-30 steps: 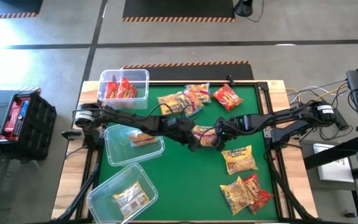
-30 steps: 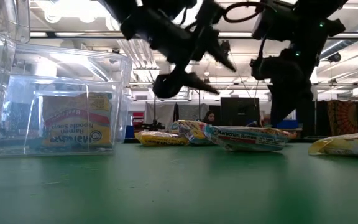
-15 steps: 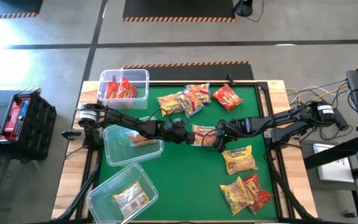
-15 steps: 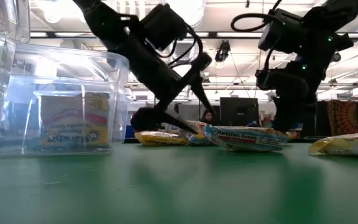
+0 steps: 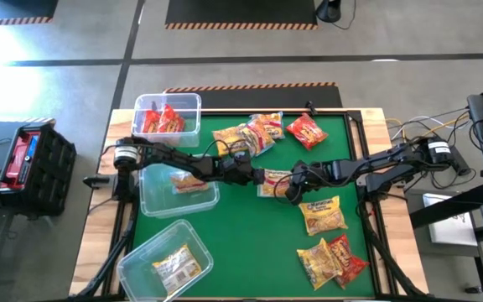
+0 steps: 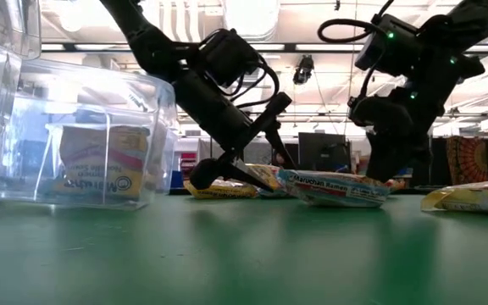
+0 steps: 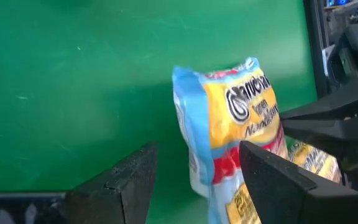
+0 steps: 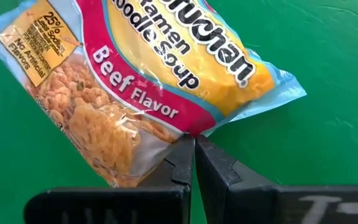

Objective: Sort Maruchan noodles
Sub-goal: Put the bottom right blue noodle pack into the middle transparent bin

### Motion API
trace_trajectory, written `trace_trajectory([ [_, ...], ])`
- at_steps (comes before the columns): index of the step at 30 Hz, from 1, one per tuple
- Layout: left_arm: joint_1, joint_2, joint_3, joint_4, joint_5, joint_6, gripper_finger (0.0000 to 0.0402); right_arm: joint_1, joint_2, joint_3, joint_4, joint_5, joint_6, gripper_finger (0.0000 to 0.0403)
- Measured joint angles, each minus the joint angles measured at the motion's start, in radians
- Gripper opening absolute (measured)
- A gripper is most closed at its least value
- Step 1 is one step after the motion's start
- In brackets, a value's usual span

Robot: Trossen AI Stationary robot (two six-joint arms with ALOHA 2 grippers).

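- On the green table point(image 5: 225, 226) we count three clear bins down the left side: the far bin point(image 5: 168, 115) holds red packets, the middle bin point(image 5: 179, 186) holds one orange packet, the near bin point(image 5: 164, 261) holds one yellow packet.
- The left gripper point(image 5: 254, 177) reaches in from the left, low over the mat near the table's centre; its fingers point(image 7: 129, 180) stand apart, and its wrist view shows the packet's blue end just beyond them, not gripped.
- The task's packet, an orange-and-blue beef packet point(image 5: 273, 181), lies flat at the table's centre between the two grippers; its long axis runs roughly left to right, with one short end toward each gripper.
- In the low view the same packet point(image 6: 333, 186) rests flat on the mat, its printed face up.
- Behind it we see a cluster of loose packets point(image 5: 246, 134) overlapping; we make out about three, though the exact count is unclear.
- A single red packet point(image 5: 306, 130) lies just right of that cluster, turned diagonally.
- The right gripper point(image 5: 293, 190) sits at the packet's right end; its fingers point(image 8: 182, 165) are pressed together, their tips at the packet's edge, and we cannot tell whether wrapper is pinched between them.
- Nearer and to the right: one yellow packet point(image 5: 323, 213), then a yellow packet point(image 5: 316, 260) overlapped by a red one point(image 5: 346, 256).
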Motion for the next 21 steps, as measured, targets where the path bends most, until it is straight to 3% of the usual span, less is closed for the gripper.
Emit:
trace_trajectory([
  [13,0.007,0.000,0.031,-0.021,0.038,0.051,0.0210,0.000,0.011,-0.026,0.060,0.001,-0.011,0.0009],
  [21,0.005,0.043,0.184,-0.273,0.048,0.157,0.0210,0.000,0.132,-0.028,0.163,0.003,-0.011,0.0009],
])
